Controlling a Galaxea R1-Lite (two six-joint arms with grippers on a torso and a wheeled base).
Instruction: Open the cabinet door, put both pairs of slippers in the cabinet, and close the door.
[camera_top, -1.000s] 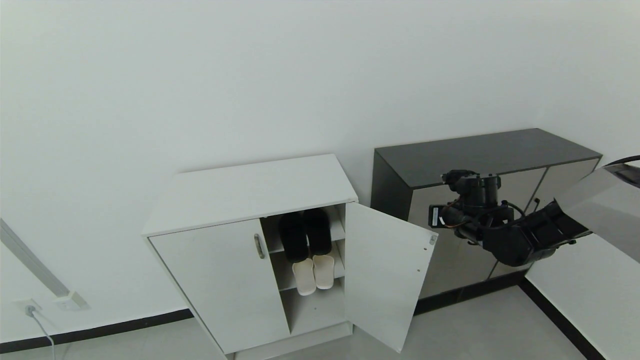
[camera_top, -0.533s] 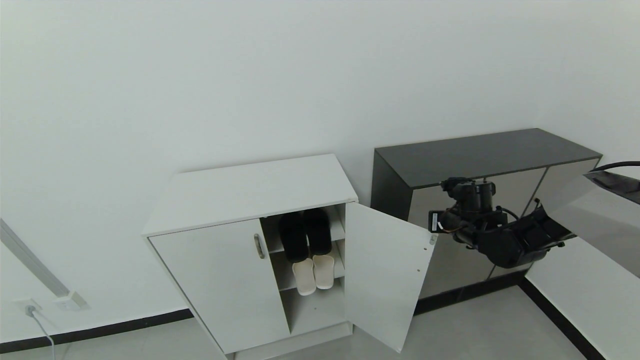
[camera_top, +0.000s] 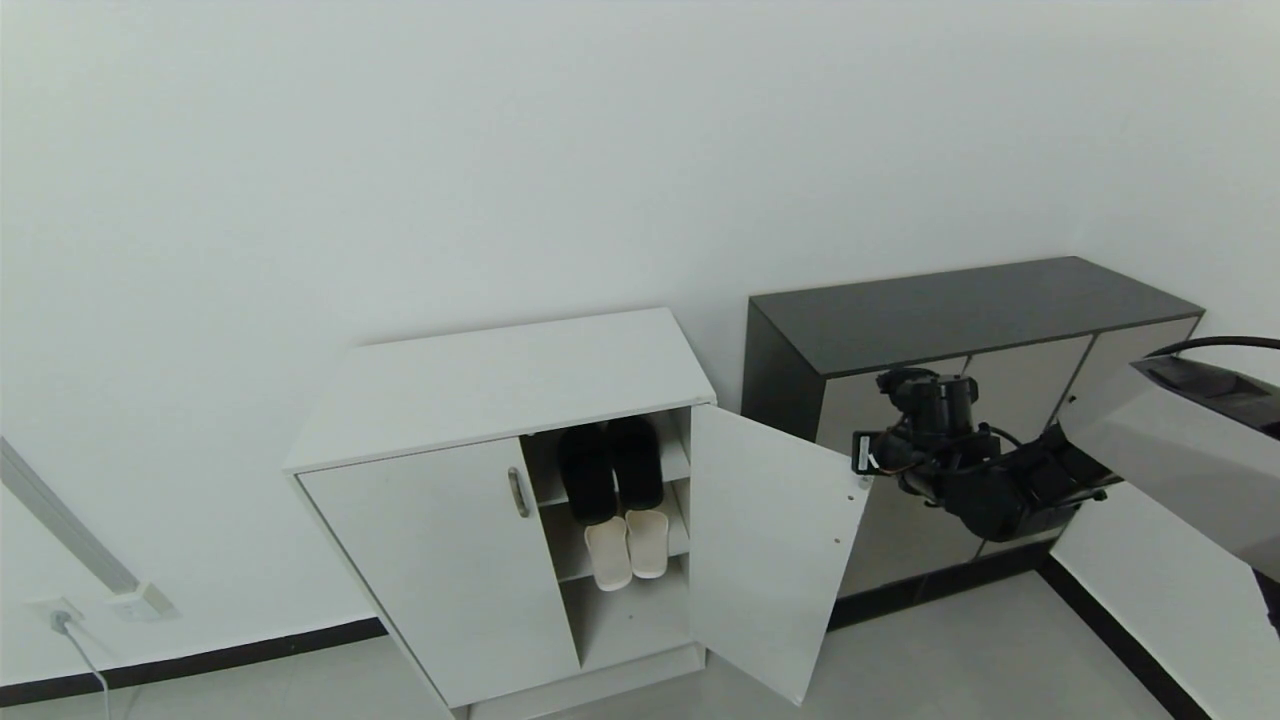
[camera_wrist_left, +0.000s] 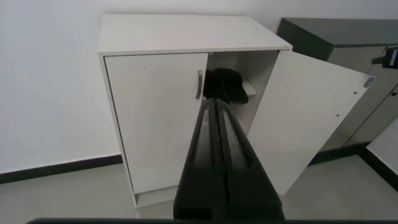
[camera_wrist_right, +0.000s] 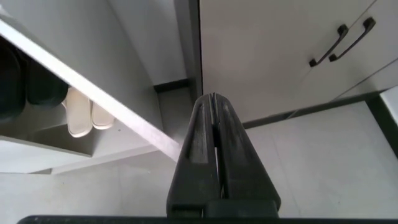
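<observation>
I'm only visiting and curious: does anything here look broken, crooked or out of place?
Nothing looks damaged or spilled. The white cabinet has its right door open, with black slippers shelved above white slippers, each pair side by side.

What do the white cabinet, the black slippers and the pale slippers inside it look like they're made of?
The white cabinet is probably laminated board with a matte finish: flat even faces, and drilled holes inside the open door. The black slippers are likely soft fabric: dull and dark, though the detail is too small to be sure. The pale slippers may be moulded foam or rubber: a smooth, uniform surface.
</observation>
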